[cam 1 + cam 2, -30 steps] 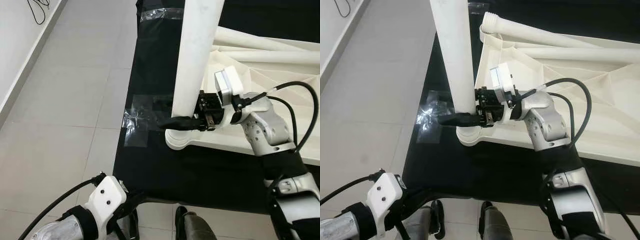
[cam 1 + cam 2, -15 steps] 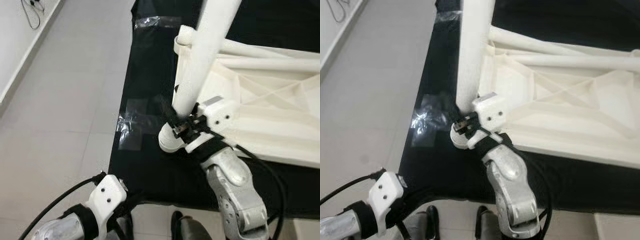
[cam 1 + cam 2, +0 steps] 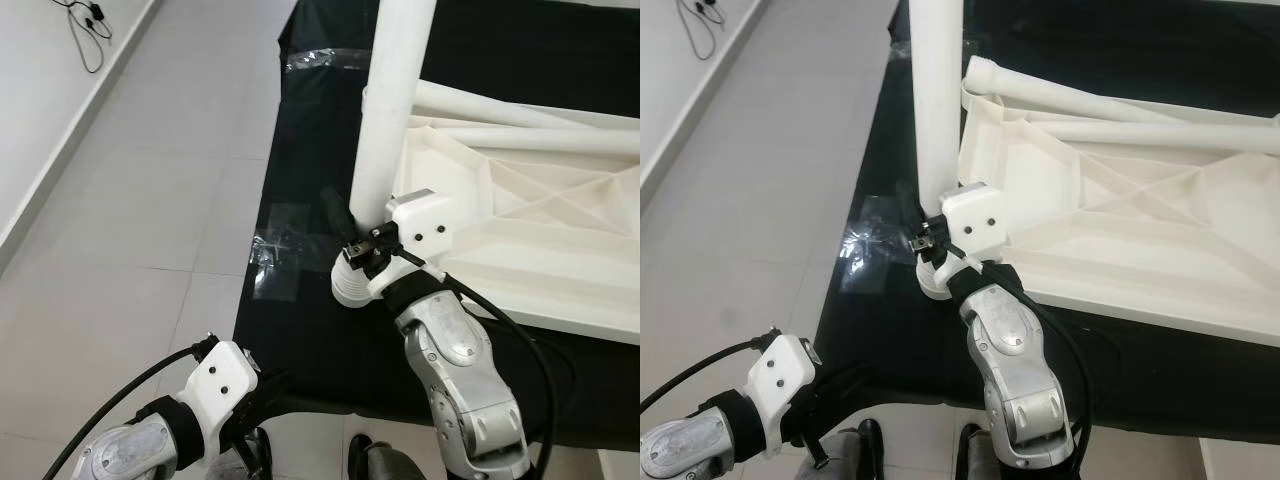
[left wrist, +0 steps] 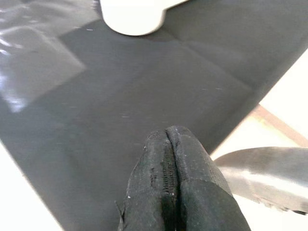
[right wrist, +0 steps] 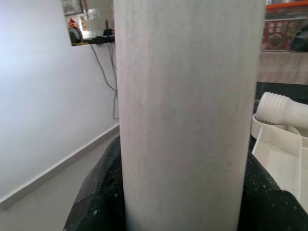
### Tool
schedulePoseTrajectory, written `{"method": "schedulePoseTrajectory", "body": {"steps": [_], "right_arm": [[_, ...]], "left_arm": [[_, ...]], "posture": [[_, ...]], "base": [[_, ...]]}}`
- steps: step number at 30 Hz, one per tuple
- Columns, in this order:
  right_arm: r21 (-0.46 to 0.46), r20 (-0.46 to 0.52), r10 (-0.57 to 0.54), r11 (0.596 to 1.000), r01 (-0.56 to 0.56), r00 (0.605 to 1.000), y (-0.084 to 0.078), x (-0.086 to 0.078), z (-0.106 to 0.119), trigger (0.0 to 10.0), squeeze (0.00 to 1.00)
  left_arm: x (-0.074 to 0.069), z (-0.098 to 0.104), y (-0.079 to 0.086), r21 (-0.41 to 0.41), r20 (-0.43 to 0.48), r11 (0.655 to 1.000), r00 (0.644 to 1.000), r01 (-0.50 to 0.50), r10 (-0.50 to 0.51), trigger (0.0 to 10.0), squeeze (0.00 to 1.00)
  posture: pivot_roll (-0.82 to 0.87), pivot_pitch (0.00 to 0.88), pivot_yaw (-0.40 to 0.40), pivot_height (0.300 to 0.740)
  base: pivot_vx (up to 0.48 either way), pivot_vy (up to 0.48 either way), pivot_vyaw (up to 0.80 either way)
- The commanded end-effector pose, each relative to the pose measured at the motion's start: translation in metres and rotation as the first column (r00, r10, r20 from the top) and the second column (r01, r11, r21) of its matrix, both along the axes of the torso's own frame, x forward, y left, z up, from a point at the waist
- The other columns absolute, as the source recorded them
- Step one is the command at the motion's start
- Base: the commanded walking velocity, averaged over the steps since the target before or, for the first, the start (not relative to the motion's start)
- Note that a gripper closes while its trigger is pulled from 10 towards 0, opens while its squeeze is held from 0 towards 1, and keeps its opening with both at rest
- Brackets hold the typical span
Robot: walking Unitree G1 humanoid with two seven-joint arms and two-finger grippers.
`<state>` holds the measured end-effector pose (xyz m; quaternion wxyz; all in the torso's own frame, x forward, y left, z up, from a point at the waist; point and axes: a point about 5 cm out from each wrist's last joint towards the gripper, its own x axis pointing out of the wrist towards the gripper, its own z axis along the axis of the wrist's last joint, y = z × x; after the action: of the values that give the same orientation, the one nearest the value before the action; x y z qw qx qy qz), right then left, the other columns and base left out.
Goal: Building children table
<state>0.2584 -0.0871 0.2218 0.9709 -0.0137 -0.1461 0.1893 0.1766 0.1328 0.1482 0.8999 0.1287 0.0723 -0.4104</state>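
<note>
A white table top (image 3: 530, 230) lies upside down on a black mat (image 3: 300, 330). One white leg (image 3: 390, 110) stands upright in its near-left corner socket (image 3: 352, 285). My right gripper (image 3: 350, 215) is shut on this leg just above the socket; in the right wrist view the leg (image 5: 185, 115) sits between the black fingers (image 5: 96, 202). Two loose legs (image 3: 1090, 90) lie across the far side of the top, one with a threaded end (image 5: 281, 108). My left gripper (image 4: 171, 192) hangs low over the mat's front edge, shut on nothing.
Clear tape (image 3: 280, 250) patches the mat left of the socket. Grey tiled floor (image 3: 130, 230) runs along the left to a white wall with a black cable (image 3: 85, 30). The mat's front edge (image 3: 330, 405) lies just before my body.
My right arm has swung from the right side of the leg round to its near side, still gripping it. The leg tilted half a second ago and now stands straighter. The camera shifted.
</note>
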Motion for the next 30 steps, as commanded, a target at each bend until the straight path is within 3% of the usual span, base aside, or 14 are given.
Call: {"method": "schedulePoseTrajectory", "body": {"steps": [1,6,11,13,14,16,19,21,24,26,27,28,29,30], "right_arm": [[-0.044,-0.211,-0.038,0.999,0.029,0.977,-0.015,0.005,-0.043,10.0,0.00],[-0.051,-0.149,0.071,0.996,-0.079,0.986,-0.032,0.012,-0.035,10.0,0.00],[0.029,-0.094,0.139,0.990,-0.137,0.986,-0.034,0.020,-0.018,10.0,0.00],[0.108,-0.018,0.235,0.967,-0.232,0.972,-0.029,0.023,0.004,10.0,0.00],[0.108,-0.018,0.235,0.967,-0.232,0.972,-0.029,0.023,0.004,10.0,0.00],[0.165,0.065,0.324,0.929,-0.331,0.944,-0.024,0.025,0.026,10.0,0.00],[0.193,0.097,0.354,0.910,-0.367,0.930,-0.023,0.026,0.034,10.0,0.00],[0.205,0.135,0.383,0.892,-0.404,0.914,-0.022,0.030,0.042,10.0,0.00],[0.178,0.146,0.382,0.897,-0.404,0.912,-0.022,0.035,0.043,10.0,0.00],[0.086,0.147,0.358,0.924,-0.372,0.922,-0.017,0.041,0.044,10.0,0.00],[-0.046,0.146,0.331,0.944,-0.328,0.932,-0.011,0.046,0.042,10.0,0.00],[-0.158,0.148,0.316,0.943,-0.293,0.937,-0.006,0.049,0.039,10.0,0.00],[-0.158,0.148,0.316,0.943,-0.293,0.937,-0.006,0.049,0.039,10.0,0.00],[-0.250,0.134,0.285,0.937,-0.246,0.949,0.002,0.057,0.036,10.0,0.00]], "left_arm": [[0.000,-0.003,0.003,0.007,-0.007,1.000,1.000,-0.009,0.010,10.0,0.00],[0.024,0.022,0.021,-0.058,0.080,0.993,0.991,-0.101,0.106,10.0,0.00],[0.043,0.051,0.028,-0.124,0.170,0.986,0.976,-0.115,0.135,10.0,0.00],[0.057,0.078,0.030,-0.176,0.248,0.980,0.960,-0.091,0.133,10.0,0.00],[0.057,0.078,0.030,-0.176,0.248,0.980,0.960,-0.091,0.133,10.0,0.00],[0.071,0.108,0.029,-0.236,0.330,0.971,0.936,-0.041,0.120,10.0,0.00],[0.076,0.121,0.027,-0.262,0.362,0.965,0.925,-0.014,0.112,10.0,0.00],[0.082,0.142,0.024,-0.301,0.413,0.953,0.906,0.038,0.094,10.0,0.00],[0.087,0.156,0.020,-0.336,0.439,0.939,0.894,0.076,0.085,10.0,0.00],[0.092,0.169,0.015,-0.383,0.457,0.917,0.886,0.110,0.085,10.0,0.00],[0.096,0.176,0.010,-0.419,0.462,0.898,0.883,0.137,0.081,10.0,0.00],[0.099,0.181,0.007,-0.449,0.462,0.879,0.884,0.161,0.074,10.0,0.27],[0.099,0.181,0.007,-0.449,0.462,0.879,0.884,0.161,0.074,10.0,0.27],[0.104,0.188,0.000,-0.484,0.459,0.851,0.887,0.207,0.045,10.0,1.00]], "posture": [[0.09,0.261,-0.001,0.740],[0.09,0.241,0.002,0.740],[0.09,0.213,0.005,0.740],[0.08,0.197,0.007,0.740],[0.08,0.197,0.007,0.740],[0.07,0.165,0.007,0.740],[0.07,0.153,0.005,0.740],[0.07,0.138,0.006,0.740],[0.07,0.122,0.006,0.740],[0.07,0.115,0.005,0.740],[0.07,0.097,0.008,0.740],[0.06,0.090,0.009,0.740],[0.06,0.090,0.009,0.740],[0.05,0.080,0.011,0.740]], "base": [[0.000,0.000,0.00],[0.000,0.000,0.00],[0.000,0.000,0.00],[0.000,0.000,0.00],[0.000,0.000,0.00],[0.000,0.000,0.00],[0.000,0.000,0.00],[0.000,0.000,0.00],[0.000,0.000,0.00],[0.000,0.000,0.00],[0.000,0.000,0.00],[0.000,0.000,0.00],[0.000,0.000,0.00],[0.000,0.000,0.00]]}}
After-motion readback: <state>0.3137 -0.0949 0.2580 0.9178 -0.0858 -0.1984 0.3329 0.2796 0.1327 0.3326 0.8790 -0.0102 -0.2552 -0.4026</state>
